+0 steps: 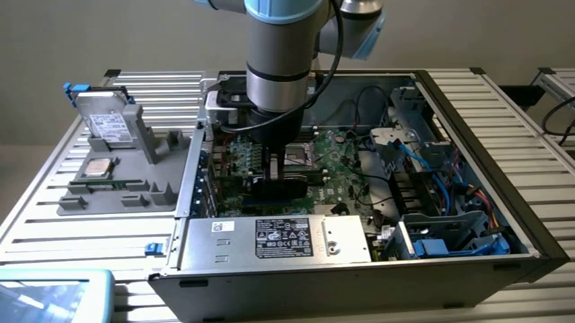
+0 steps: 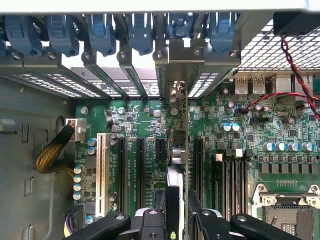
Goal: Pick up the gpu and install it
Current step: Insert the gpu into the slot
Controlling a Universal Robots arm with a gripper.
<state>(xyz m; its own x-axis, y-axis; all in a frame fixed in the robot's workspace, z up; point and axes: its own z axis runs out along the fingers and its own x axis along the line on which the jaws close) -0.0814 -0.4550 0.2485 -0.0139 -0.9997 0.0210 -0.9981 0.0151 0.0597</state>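
Observation:
The gpu (image 2: 176, 150) shows edge-on, standing upright over the black expansion slots (image 2: 140, 167) of the green motherboard (image 2: 240, 145). Its silvery end bracket (image 2: 176, 62) sits against the case's rear slot openings. My gripper (image 2: 177, 212) is shut on the card's upper edge, with one black finger on each side. In the exterior view the arm reaches straight down into the open computer case (image 1: 489, 145). There the gripper (image 1: 279, 168) holds the dark gpu (image 1: 280, 190) low over the board, next to the processor socket (image 1: 301, 156).
A silver power supply (image 1: 269, 239) lies along the near side of the case. Drive bays with blue cables (image 1: 440, 225) fill the exterior view's right. A grey tray (image 1: 117, 195) outside holds a hard drive (image 1: 108, 124) and a processor (image 1: 97, 168). Blue bracket latches (image 2: 100, 30) line the rear wall.

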